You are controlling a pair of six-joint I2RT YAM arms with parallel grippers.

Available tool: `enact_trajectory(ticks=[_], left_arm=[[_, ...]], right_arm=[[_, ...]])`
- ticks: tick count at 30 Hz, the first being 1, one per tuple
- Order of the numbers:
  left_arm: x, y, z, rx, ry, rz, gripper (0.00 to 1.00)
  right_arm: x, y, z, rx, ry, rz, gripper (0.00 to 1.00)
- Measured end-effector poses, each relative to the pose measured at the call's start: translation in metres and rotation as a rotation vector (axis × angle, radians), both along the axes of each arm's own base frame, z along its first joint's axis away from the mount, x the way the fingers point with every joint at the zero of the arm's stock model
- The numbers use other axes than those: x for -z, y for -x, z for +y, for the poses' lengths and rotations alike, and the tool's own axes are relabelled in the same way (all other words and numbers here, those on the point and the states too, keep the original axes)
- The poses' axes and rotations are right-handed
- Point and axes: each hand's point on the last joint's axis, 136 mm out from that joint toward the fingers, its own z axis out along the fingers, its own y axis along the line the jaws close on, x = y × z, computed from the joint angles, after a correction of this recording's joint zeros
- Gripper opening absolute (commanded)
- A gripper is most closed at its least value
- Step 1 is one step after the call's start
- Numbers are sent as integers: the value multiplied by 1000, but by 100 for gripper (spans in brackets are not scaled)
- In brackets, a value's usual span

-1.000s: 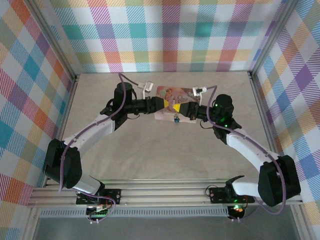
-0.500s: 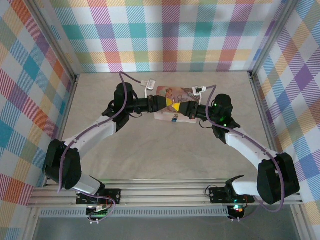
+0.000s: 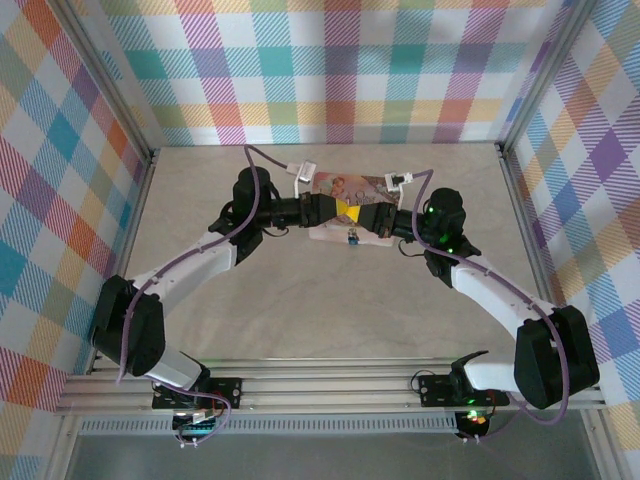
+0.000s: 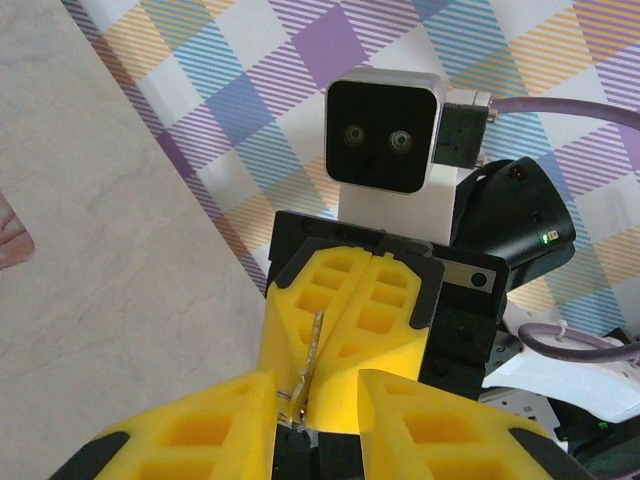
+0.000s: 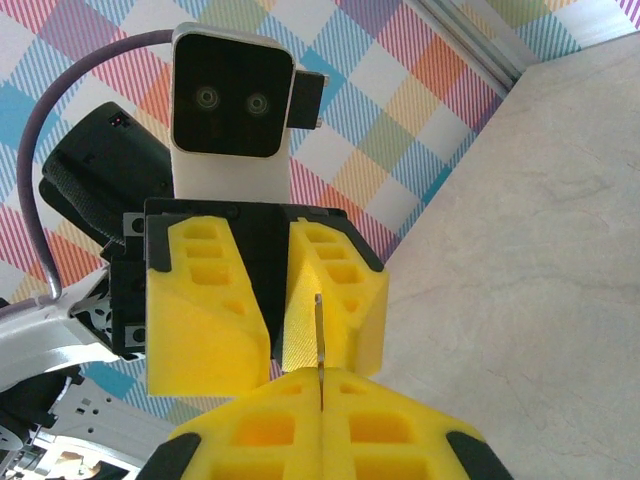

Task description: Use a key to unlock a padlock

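Two grippers meet tip to tip above the far middle of the table (image 3: 300, 300), over a pink box (image 3: 335, 185) with pictures printed on it. From the overhead camera, the left gripper (image 3: 340, 208) reaches in from the left and the right gripper (image 3: 356, 214) from the right, and their yellow fingers almost touch. The right gripper's fingers are pressed tight together on a thin metal key (image 5: 318, 335), which sticks out straight from between them towards the other gripper. In the right wrist view the left gripper's fingers (image 5: 335, 305) stand partly apart with a dark gap between them, and the key lies in line with the inner edge of one finger. Seen from the left wrist, the key (image 4: 312, 350) slants down from the closed right gripper, and its end reaches into the gap between the left gripper's own two fingers. I cannot tell whether those fingers touch it. The small blue padlock (image 3: 352, 238) lies at the near edge of the box, just in front of the two grippers; whether it rests on the box or just off it is unclear.
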Motion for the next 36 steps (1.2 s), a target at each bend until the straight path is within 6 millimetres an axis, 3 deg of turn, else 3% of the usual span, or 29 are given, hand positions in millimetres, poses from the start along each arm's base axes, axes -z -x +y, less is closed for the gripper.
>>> enact_trajectory(ticks=[7, 10, 15, 19, 23, 29, 32, 36], left_arm=[[6, -2, -2, 3, -6, 16, 0], [6, -2, -2, 7, -12, 1, 0], [8, -1, -2, 19, -53, -38, 0], [10, 4, -2, 48, -121, -79, 0], [12, 8, 0, 81, -186, -124, 0], [15, 22, 1, 183, -248, -166, 0], [11, 28, 0, 242, -245, -179, 0], [5, 35, -1, 297, -233, -190, 0]], right_arm=[[1, -2, -1, 7, -1, 16, 0], [2, -2, -2, 8, -1, 19, 0], [6, -2, -2, 16, 17, 25, 26], [9, -2, -5, 37, 61, 27, 36], [-3, 1, -13, 44, 111, 1, 40], [-46, 7, -27, 6, 166, -81, 46], [-49, 18, -25, -47, 180, -90, 49], [-38, 26, -22, -112, 186, -41, 47]])
